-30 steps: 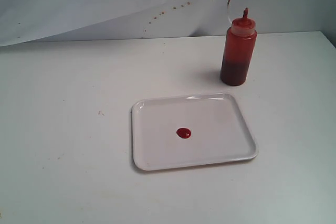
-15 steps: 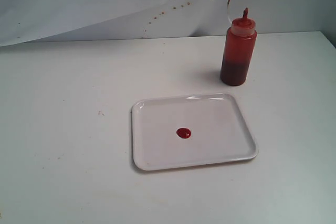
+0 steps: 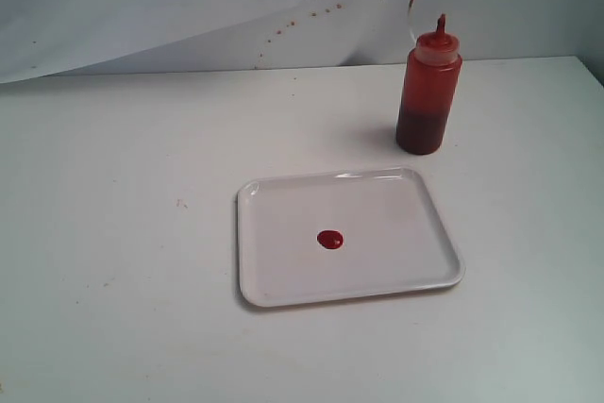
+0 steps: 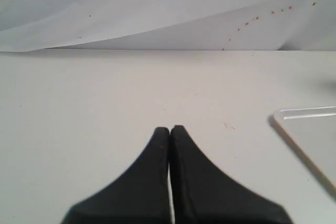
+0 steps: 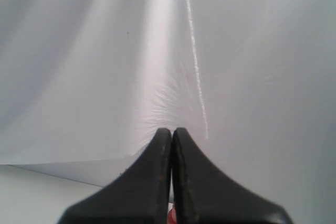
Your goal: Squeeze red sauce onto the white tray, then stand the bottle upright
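- Note the bottle (image 3: 429, 92) upright on the table (image 3: 113, 186), near the far right corner of the white tray (image 3: 283, 271), not touching it.
- See the red sauce (image 3: 330, 240) as one small blob near the tray's middle.
- Read left gripper (image 4: 169, 129) and right gripper (image 5: 171, 130) as pressed together, gripping nothing.
- Judging both steps done: hold the arms well clear, avoid nudging the bottle.

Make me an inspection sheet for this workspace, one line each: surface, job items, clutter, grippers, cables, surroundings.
Surface: white table, a few faint marks.
Job's things: white tray lies flat; red sauce blob near its middle; bottle upright beyond the tray's far right corner, apart from it.
Clutter: nothing seen.
Grippers: left gripper shut, empty; right gripper shut, empty.
Cables: nothing seen.
Surroundings: white backdrop with small red specks.
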`<state>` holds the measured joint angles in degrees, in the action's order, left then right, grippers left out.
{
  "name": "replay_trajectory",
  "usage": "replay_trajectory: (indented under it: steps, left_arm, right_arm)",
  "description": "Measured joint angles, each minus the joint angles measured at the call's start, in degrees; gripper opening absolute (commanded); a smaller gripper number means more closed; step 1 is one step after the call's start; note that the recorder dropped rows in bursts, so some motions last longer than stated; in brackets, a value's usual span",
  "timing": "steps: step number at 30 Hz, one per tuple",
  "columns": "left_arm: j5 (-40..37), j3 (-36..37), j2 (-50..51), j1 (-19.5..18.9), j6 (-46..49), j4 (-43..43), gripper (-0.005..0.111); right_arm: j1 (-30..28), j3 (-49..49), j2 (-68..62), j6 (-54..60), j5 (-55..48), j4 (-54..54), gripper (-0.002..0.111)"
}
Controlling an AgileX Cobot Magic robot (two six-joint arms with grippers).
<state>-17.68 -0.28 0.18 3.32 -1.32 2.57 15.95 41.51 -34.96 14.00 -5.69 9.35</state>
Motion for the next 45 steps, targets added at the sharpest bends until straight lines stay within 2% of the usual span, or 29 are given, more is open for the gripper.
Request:
replay_trajectory:
  steps: [4, 20, 30, 45]
  left_arm:
    - [-0.64, 0.0, 0.0, 0.0, 0.26, -2.57, 0.0]
    - [-0.88, 0.0, 0.0, 0.0, 0.4, -3.01, 0.0]
    - [-0.88, 0.0, 0.0, -3.94, 0.4, -3.38, 0.0]
    - [-0.88, 0.0, 0.0, -3.93, 0.4, -3.38, 0.0]
  right_arm:
    - [0.0, 0.0, 0.0, 0.0, 0.0, 0.0, 0.0]
    - [0.0, 0.0, 0.0, 0.0, 0.0, 0.0, 0.0]
    - [0.0, 0.0, 0.0, 0.0, 0.0, 0.0, 0.0]
    - [0.0, 0.0, 0.0, 0.0, 0.0, 0.0, 0.0]
